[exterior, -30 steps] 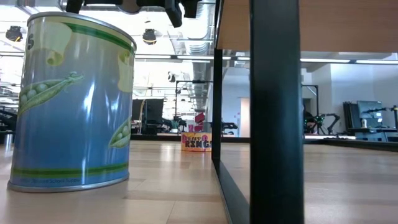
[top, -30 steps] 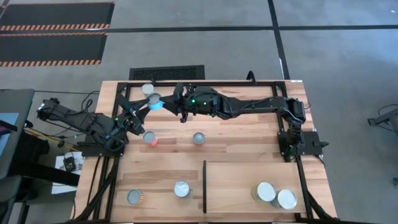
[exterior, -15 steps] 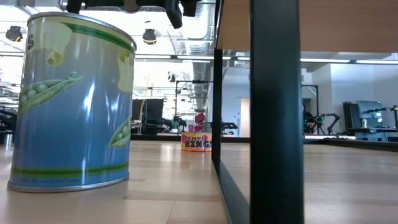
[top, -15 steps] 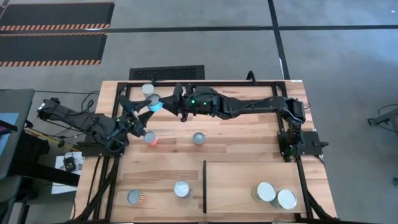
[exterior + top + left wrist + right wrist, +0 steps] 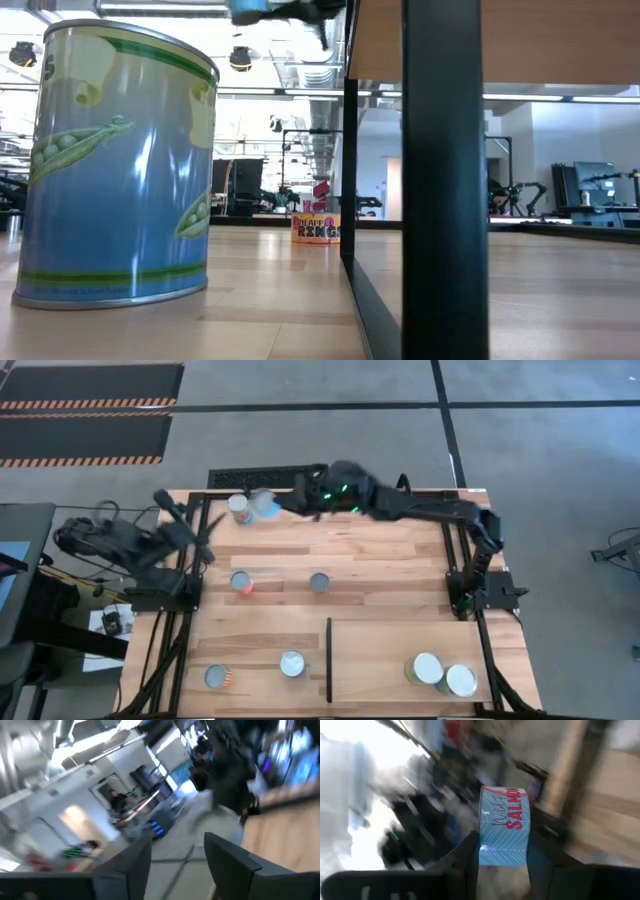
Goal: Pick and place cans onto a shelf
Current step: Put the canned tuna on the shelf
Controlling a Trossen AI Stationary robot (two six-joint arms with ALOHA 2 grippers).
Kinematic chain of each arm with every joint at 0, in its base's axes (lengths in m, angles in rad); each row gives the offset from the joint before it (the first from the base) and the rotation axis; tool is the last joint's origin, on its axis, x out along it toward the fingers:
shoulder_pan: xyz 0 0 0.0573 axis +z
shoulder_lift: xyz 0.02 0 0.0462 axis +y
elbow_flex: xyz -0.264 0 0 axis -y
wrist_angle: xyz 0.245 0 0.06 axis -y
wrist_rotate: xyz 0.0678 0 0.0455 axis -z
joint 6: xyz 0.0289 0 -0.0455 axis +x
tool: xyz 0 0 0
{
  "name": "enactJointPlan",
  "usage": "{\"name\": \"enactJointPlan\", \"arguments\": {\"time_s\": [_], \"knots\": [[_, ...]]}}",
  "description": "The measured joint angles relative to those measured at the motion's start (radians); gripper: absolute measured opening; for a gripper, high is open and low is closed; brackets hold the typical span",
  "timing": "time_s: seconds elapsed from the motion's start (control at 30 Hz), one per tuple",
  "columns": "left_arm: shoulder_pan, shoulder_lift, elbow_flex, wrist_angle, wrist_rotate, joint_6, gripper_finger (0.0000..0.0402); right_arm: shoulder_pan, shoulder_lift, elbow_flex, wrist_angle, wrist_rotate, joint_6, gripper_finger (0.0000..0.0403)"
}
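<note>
We see a pale blue can (image 5: 504, 826) with red "SALMON" lettering, a blue can (image 5: 115, 165) patterned with green peas, and the pale plank-grained wooden tabletop (image 5: 390, 565).

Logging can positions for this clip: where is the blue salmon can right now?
The salmon can is held in the right hand, lifted near the table's far edge beside a silver-topped can.

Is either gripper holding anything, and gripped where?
Right gripper clamps the light blue salmon-labelled tin by its sides. Left gripper is open, holding nothing.
</note>
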Motion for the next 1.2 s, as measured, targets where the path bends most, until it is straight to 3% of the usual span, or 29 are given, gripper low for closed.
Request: {"name": "enactJointPlan", "arguments": {"time_s": [0.27, 0.33, 0.5, 0.63, 0.9, 1.2], "knots": [[0.000, -0.166, 0.034, -0.177, 0.172, -0.406, 0.0099, -0.059, -0.216, 0.000, -0.603, -0.522, -0.405, 0.0131], [0.000, -0.173, 0.035, -0.224, 0.171, -0.477, 0.0080, -0.038, -0.263, 0.000, -0.823, -0.572, -0.519, 0.0131], [0.000, -0.133, 0.034, -0.308, 0.188, -0.591, 0.0034, 0.064, -0.302, -0.001, -1.210, -0.569, -0.746, 0.0131], [0.000, -0.088, 0.034, -0.314, 0.179, -0.618, 0.0005, 0.185, -0.260, -0.002, -1.288, -0.588, -0.866, 0.0131], [0.000, -0.029, 0.034, -0.313, 0.155, -0.684, 0.0001, 0.417, -0.117, -0.003, -1.299, -0.596, -1.006, 0.0131], [0.000, -0.016, 0.034, -0.313, 0.155, -0.706, 0.0000, 0.525, -0.007, -0.002, -1.261, -0.590, -1.023, 0.0131]]}}
